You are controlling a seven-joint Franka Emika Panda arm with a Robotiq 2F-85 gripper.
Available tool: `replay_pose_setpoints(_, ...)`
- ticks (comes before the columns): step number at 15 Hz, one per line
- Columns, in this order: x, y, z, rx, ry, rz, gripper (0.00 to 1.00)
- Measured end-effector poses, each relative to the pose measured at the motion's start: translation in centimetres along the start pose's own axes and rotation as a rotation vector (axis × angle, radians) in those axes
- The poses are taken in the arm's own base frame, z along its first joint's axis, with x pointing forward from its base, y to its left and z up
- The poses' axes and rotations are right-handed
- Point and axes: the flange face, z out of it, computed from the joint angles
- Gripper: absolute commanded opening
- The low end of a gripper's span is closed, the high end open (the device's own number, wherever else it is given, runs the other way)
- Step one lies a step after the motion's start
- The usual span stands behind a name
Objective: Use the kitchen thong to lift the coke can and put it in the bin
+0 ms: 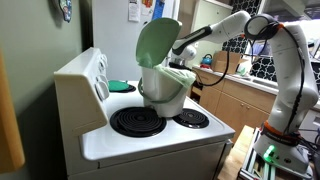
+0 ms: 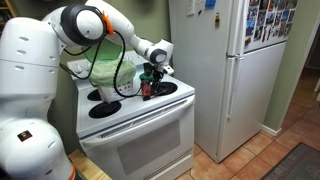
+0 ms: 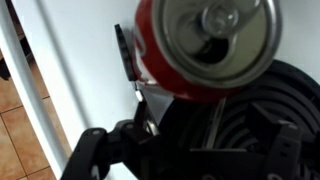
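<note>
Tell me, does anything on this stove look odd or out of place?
Yes. A waste bin with its green lid raised stands right on the stove top, among the burners. A red soda can, already opened, sits at the edge of a coil burner. Neither belongs on a cooktop.

The bin (image 1: 168, 95) is set on the stove (image 1: 150, 142), toward the back. Its lid (image 1: 155, 42) is tipped up above it. Two burners (image 1: 137, 121) are seen in front of the bin. The fridge (image 2: 215, 70) is placed just beside the stove. The can (image 2: 147, 87) is set on the stove, between bin and fridge. In the wrist view, the tongs (image 3: 126, 60) are seen just beside the can.
</note>
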Motion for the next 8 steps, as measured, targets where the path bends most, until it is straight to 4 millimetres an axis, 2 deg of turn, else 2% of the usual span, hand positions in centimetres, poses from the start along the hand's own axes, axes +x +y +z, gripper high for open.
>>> replay_pose_setpoints(3, 0.42, 0.44, 1.01, -0.022, -0.039, -0.008, 1.0)
replay_pose_setpoints(8, 0.81, 0.79, 1.33, -0.037, -0.066, -0.003, 1.0)
